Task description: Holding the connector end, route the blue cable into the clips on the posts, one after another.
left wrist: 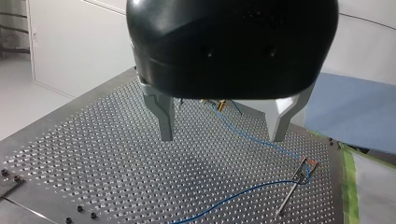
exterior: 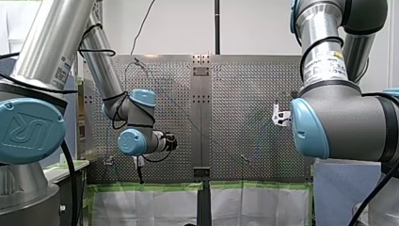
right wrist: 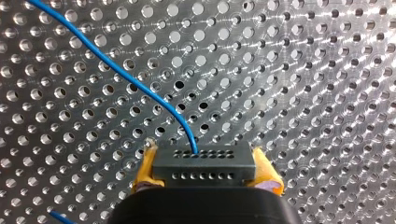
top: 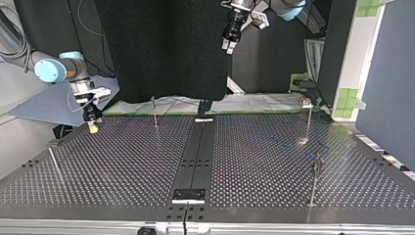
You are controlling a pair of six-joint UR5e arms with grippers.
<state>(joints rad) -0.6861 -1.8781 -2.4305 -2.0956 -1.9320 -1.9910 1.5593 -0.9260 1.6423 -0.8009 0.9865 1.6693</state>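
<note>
Over the perforated table [right wrist: 327,70], my right gripper [top: 93,126] sat low, its yellow pads [right wrist: 145,168] clamped on the black connector [right wrist: 203,167], whose rear was hidden under the gripper's body. The blue cable [right wrist: 126,79] left the connector's face and curved away ahead of that gripper, cut off at the frame's edge. My left gripper [left wrist: 223,133] hung above the table with its metal fingers apart. The cable ran below and ahead of it to a thin post [left wrist: 292,191], though whether it sat in the clip [left wrist: 310,162] was hard to make out.

wide gaps between upright posts [top: 154,112]
</note>
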